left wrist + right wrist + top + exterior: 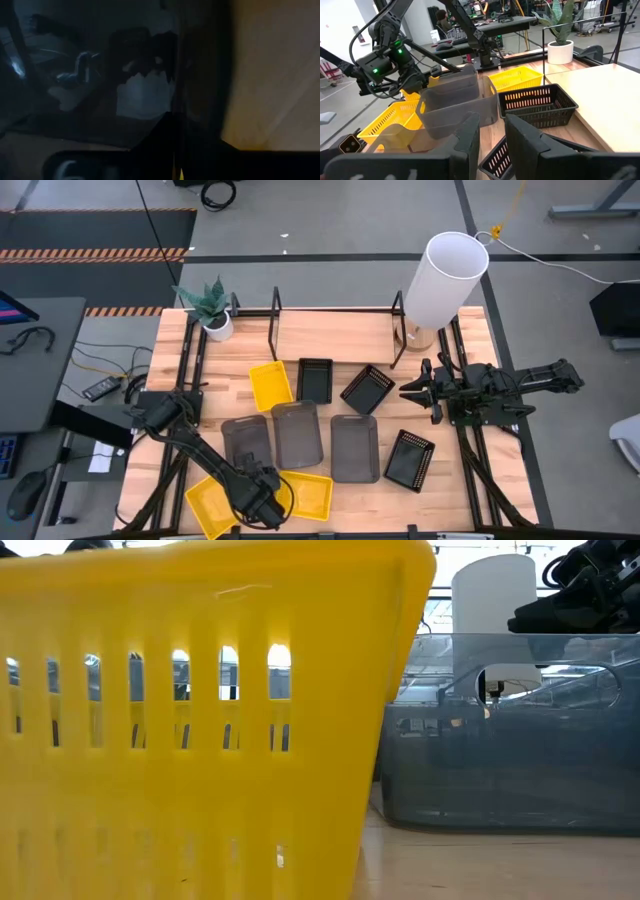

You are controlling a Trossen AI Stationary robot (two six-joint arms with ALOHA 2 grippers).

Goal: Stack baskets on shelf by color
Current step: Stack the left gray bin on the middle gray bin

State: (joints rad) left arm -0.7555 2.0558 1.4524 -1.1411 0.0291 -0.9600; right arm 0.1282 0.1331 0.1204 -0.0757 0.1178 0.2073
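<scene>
Three yellow baskets show in the high view: one near the far middle (270,383) and two at the near edge (207,505) (312,495). Three dark grey baskets (297,433) lie side by side at mid-table. One black perforated basket lies to their right and two behind them, toward the shelf. The black tube shelf (276,320) stands along the far edge. My left gripper (262,500) is low between the two near yellow baskets. My right gripper (413,393) (492,135) hovers open at the table's right, beside the black baskets (537,105).
A tall white cylinder (445,280) stands at the far right corner, next to the shelf's right post. A small potted plant (212,305) sits at the far left corner. In the low view a yellow basket (200,720) fills the left and a grey one (510,740) the right.
</scene>
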